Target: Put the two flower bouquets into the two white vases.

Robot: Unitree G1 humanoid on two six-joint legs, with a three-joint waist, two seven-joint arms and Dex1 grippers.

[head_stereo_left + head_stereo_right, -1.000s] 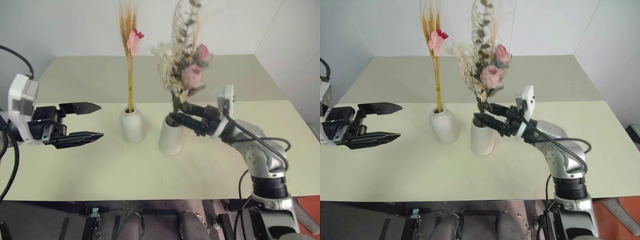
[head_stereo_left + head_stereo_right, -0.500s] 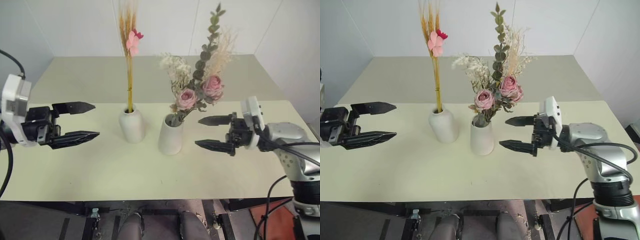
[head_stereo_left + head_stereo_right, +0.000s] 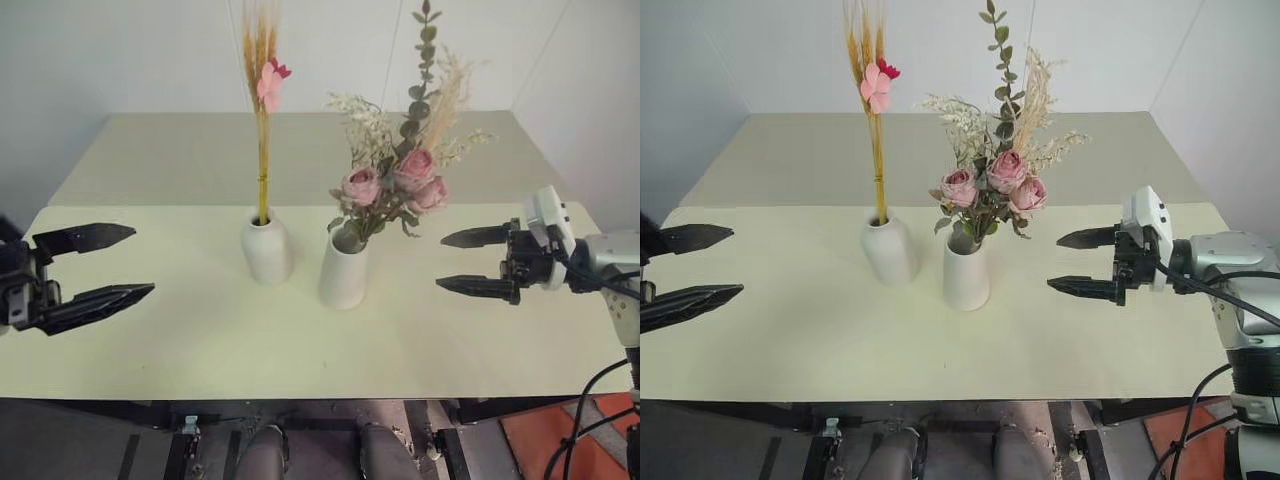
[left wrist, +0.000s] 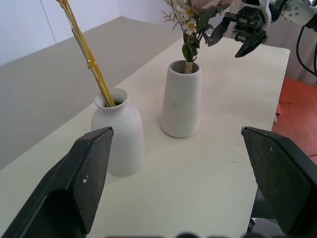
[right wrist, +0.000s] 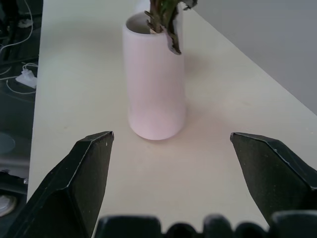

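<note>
near the middle of the bench [image 3: 200, 340], slightly toward its far edge, two white vases stand upright side by side, apart from each other. the bottle-shaped vase [image 3: 266, 248] stands on the side of the bench's left edge and holds the slim bundle of golden stalks [image 3: 262, 120], which rises straight from its narrow mouth with small pink and red blossoms near the top. the tapered vase [image 3: 343, 268] stands on the side of the right edge and holds the fuller bunch of pink roses [image 3: 395, 185], green leaves and beige sprigs, leaning toward the right edge. the left gripper [image 3: 95, 265] hangs over the left edge, jaws spread wide and holding nothing. the right gripper [image 3: 462, 262] hangs above the bench near the right edge, well apart from the tapered vase, jaws spread wide and holding nothing.
</note>
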